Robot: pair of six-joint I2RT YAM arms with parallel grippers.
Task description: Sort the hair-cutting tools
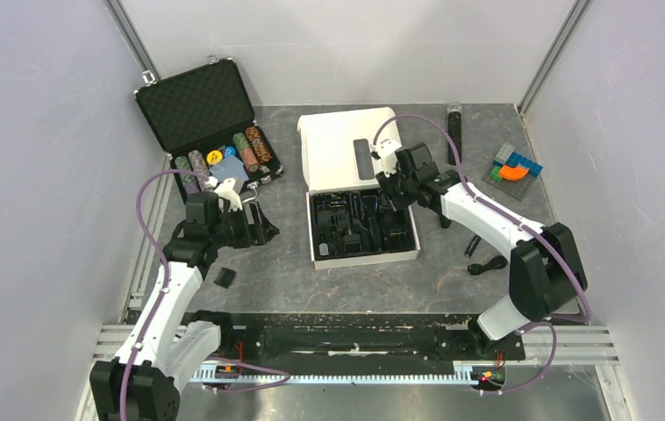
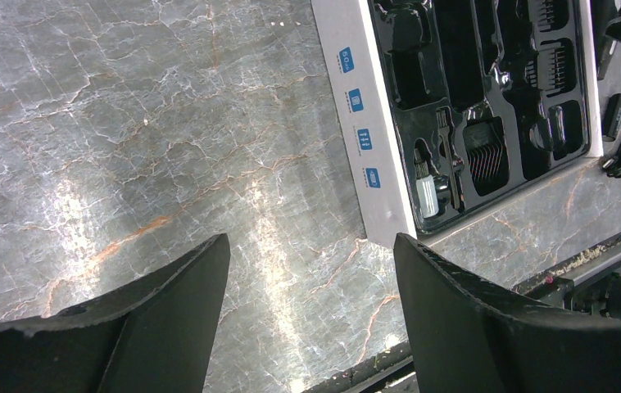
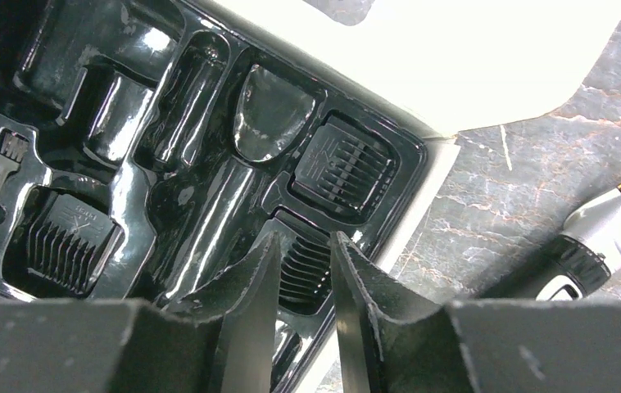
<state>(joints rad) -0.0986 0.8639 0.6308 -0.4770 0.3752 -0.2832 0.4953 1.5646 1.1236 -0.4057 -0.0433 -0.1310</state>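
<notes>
Right claw [image 3: 303,241] hangs low over the right rear part of the box [image 1: 364,256], tips just above a pocket of the black tray [image 3: 135,196] where a ribbed comb attachment [image 3: 301,274] sits. Its jaws are parted only a little & nothing looks pinched between them, so I judge the comb is seated in its moulded slot, not gripped. The narrow gap fits the job: the pocket is tight & walled, so wide jaws would prob. foul the tray's ridges. 2 more comb attachments lie in their own pockets inside the box, 1 [image 3: 344,168] in the next pocket toward the box's lid, 1 [image 3: 65,241] farther across the tray. Each pocket is shaped to its piece, which is why they sit snug & apart from each other. The clipper [image 3: 598,237] is not in the box yet: it lies on the table [image 2: 127,123] just outside the box's right wall, near the corner by the right claw. The long bare channel down the tray's middle looks like its place. Left claw [image 2: 311,250] is spread wide, holds nothing & hovers over bare table left of the box, apart from it, prob. to keep out of the right arm's way. A small black piece [image 1: 224,278] lies well left of the box; too small to tell what it is.
</notes>
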